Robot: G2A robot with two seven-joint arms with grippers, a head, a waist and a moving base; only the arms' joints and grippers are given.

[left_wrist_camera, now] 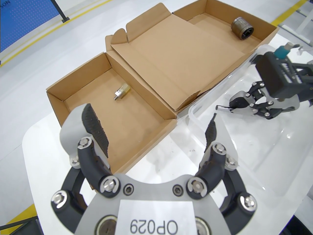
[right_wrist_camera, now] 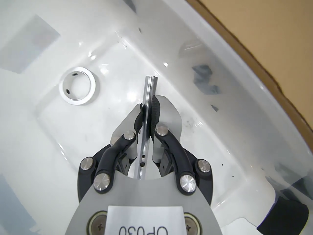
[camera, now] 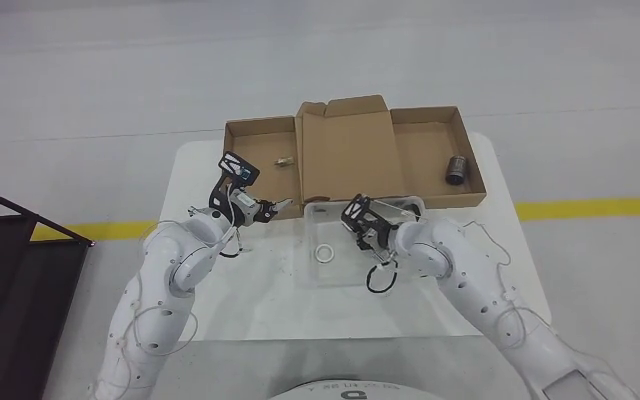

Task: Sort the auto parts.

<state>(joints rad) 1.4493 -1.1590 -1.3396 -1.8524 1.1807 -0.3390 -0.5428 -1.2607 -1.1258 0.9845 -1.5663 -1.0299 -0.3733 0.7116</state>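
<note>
Auto parts are spread over a box [camera: 345, 150], a bin [camera: 338, 274] and one pincer, all on a white table [camera: 250, 300] with rounded corners. Grey floor all round. Yellow line [camera: 575, 209] on the floor, showing at both sides of the table. Black rack [camera: 25, 260] on the floor at far left. Blue panel [left_wrist_camera: 24, 8] stands beyond the line, seen from the left wrist.

Box: brown cardboard, open, along the table's far edge. Left compartment holds one small brass fitting [left_wrist_camera: 121, 91], lying on its side. Middle section is a flat flap. Right compartment holds a dark cylinder [left_wrist_camera: 242, 28], toward its right wall.

Bin: clear plastic, just in front of the box's middle; cannot tell whether they touch. Silver ring [right_wrist_camera: 78, 88] lies flat on the bin floor, left part.

Left pincer [left_wrist_camera: 149, 113]: fingers wide apart, holding nothing, above the table by the near right corner of the left compartment, between box and bin.

Right pincer [right_wrist_camera: 148, 102]: inside the bin, above its floor, fingers clamped on a steel rod [right_wrist_camera: 150, 84]. Rod runs lengthwise between the pads and sticks out past the tips. Near the ring, not touching it.
</note>
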